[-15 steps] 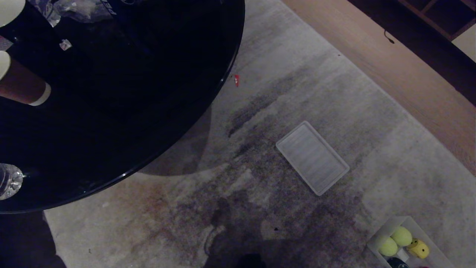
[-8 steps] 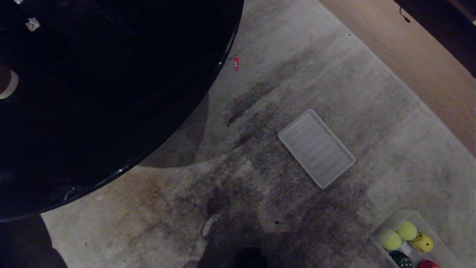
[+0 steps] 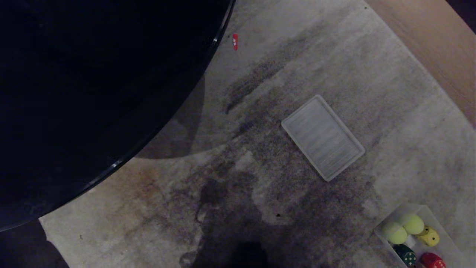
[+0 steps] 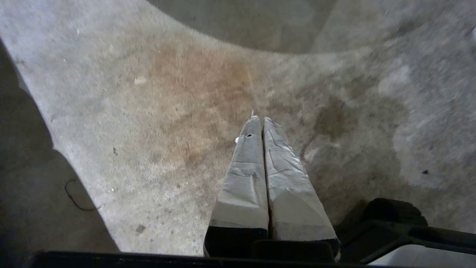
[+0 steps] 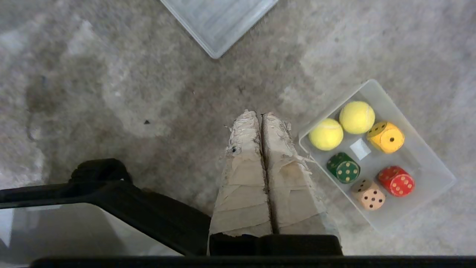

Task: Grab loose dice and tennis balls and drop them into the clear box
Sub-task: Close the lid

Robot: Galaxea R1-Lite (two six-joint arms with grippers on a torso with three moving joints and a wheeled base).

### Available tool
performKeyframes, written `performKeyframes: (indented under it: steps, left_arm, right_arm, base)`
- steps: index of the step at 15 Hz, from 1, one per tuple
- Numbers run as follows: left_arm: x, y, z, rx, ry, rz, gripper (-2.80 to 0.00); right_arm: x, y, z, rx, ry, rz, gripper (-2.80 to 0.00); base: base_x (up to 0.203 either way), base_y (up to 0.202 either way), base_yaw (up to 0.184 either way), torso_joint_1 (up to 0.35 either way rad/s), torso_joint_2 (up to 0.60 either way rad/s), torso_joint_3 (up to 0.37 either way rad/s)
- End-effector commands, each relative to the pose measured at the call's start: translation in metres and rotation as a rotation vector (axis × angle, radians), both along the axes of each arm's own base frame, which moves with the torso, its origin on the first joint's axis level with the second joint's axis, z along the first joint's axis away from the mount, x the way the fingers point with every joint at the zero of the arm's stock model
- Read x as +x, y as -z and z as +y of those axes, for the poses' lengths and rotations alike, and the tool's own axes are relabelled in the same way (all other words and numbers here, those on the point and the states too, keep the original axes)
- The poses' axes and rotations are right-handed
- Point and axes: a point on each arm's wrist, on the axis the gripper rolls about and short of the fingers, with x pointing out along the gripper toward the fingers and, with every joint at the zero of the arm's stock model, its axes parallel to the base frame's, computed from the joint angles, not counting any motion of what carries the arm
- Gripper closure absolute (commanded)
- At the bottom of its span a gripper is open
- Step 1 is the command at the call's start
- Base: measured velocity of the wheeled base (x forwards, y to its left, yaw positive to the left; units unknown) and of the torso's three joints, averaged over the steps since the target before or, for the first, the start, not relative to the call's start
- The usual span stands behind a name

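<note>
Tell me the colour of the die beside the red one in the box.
Tan die with dark dots; clearest in the right wrist view.

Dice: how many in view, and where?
4, all inside the clear box, none loose on the carpet in view: yellow die beside a tennis ball, green die mid-box, red die and tan die at the far end.

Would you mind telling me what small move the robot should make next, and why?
Probably none beyond a last look around: both tennis balls and all four dice already lie in the clear box, and no loose piece shows on the carpet. The left gripper and right gripper are shut and empty.
</note>
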Motion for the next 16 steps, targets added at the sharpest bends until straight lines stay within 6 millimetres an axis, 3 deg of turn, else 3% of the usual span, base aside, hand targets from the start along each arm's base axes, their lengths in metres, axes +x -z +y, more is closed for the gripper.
performKeyframes:
  steps: [1,10,16]
  left_arm:
    - [0.0002,0.0005,0.0000,-0.001,0.000,0.004,0.00]
    - [0.0002,0.0007,0.0000,0.001,-0.001,0.006,0.00]
    - [0.0002,0.0005,0.0000,-0.001,-0.001,0.004,0.00]
  right_arm:
    - [-0.0001,0.0000,0.0000,0.000,0.000,0.000,0.00]
    - [-0.0001,0.0000,0.0000,0.000,0.000,0.000,0.00]
    - [-0.0001,0.0000,0.0000,0.000,0.000,0.000,0.00]
  base:
    - [0.000,0.000,0.000,-0.001,-0.01,-0.207]
    - [0.000,0.000,0.000,0.001,0.00,-0.056]
    - [-0.162,0.000,-0.002,0.006,0.00,0.001]
